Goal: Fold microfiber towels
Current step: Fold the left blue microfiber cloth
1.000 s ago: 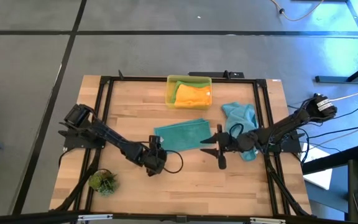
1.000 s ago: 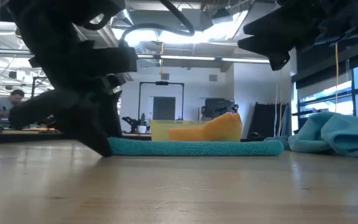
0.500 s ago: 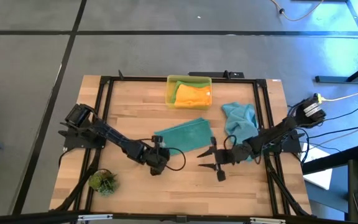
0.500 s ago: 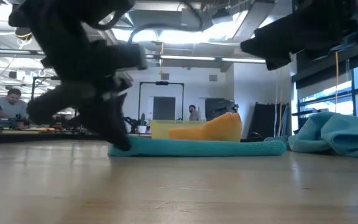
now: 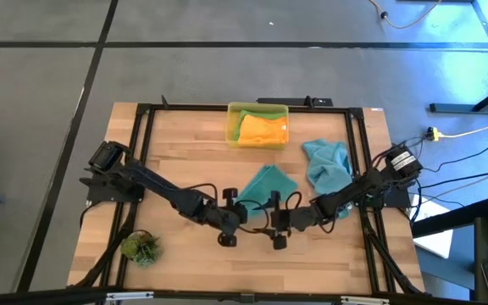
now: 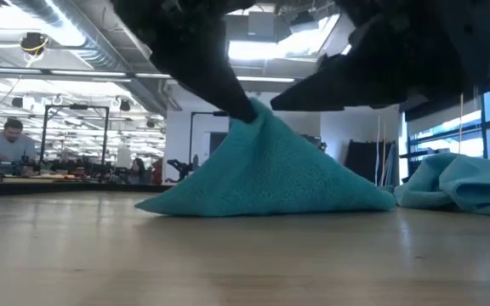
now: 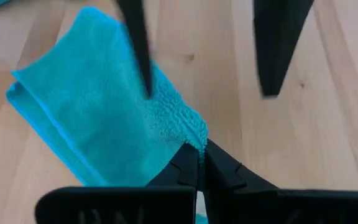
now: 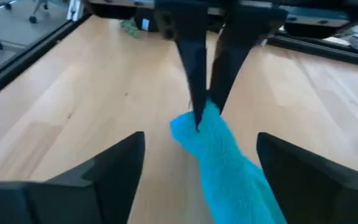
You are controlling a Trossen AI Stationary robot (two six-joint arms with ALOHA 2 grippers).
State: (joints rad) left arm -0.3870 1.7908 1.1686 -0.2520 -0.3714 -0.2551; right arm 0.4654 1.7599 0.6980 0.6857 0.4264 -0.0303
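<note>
A folded teal towel [image 5: 267, 185] lies mid-table with one corner raised, so it stands like a tent in the low view [image 6: 270, 170]. My left gripper [image 7: 199, 149] is shut on that corner. My right gripper [image 8: 201, 180] faces it from the table's right, open, with a finger on either side of the towel and touching nothing. A second teal towel [image 5: 327, 165] lies crumpled at the right. An orange towel [image 5: 263, 127] sits in the yellow bin [image 5: 232, 124]. My left gripper pinches the teal towel's raised corner [image 7: 196, 132] between its two fingertips, slanting down from the table's left. That corner [image 6: 249, 115] is lifted clear. The cloth slopes down from it on both sides, and its lower edges rest on the table.
A small green plant tuft [image 5: 140, 247] sits near the front left corner. A black frame [image 5: 142, 135] runs around the tabletop. Bare wood lies in front of both grippers toward the near edge. A person sits far off in the room behind.
My left gripper has taken hold of the teal towel's near left corner, then gone up and toward the table's right. The corner has lifted into a peak while the far part stayed on the table. My right gripper has come down and toward the left, up to the towel.
</note>
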